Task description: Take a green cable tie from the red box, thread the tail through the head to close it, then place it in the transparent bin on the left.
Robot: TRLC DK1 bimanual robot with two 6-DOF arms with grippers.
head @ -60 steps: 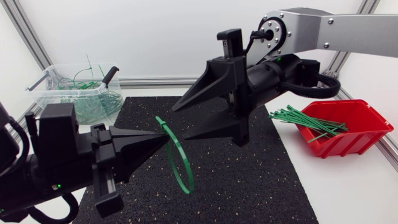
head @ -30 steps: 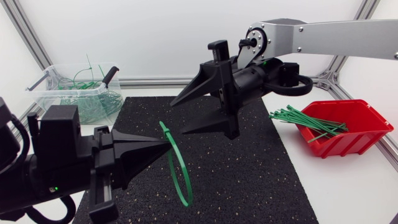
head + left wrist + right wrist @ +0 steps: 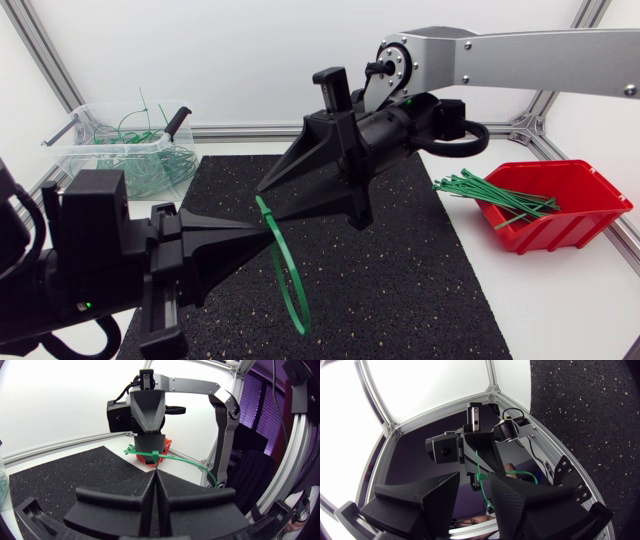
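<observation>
From above, my left gripper sits high over the black mat, its two fingers pressed together on the green cable tie. The tie is closed into a loop that hangs down from the fingertips, clear of the mat. My right gripper comes in from the far side, its fingers spread, with their tips at the top of the loop; I cannot tell whether they touch it. The red box stands well apart on my right with a bundle of green ties poking over its rim. The transparent bin is at the far left corner with ties in it. In my left wrist view, my left gripper is pinched tight on the cable tie, whose head sits just ahead of the tips and just under my right gripper. In my right wrist view, my right gripper stands parted, and the cable tie shows in the gap, held by my left gripper ahead.
</observation>
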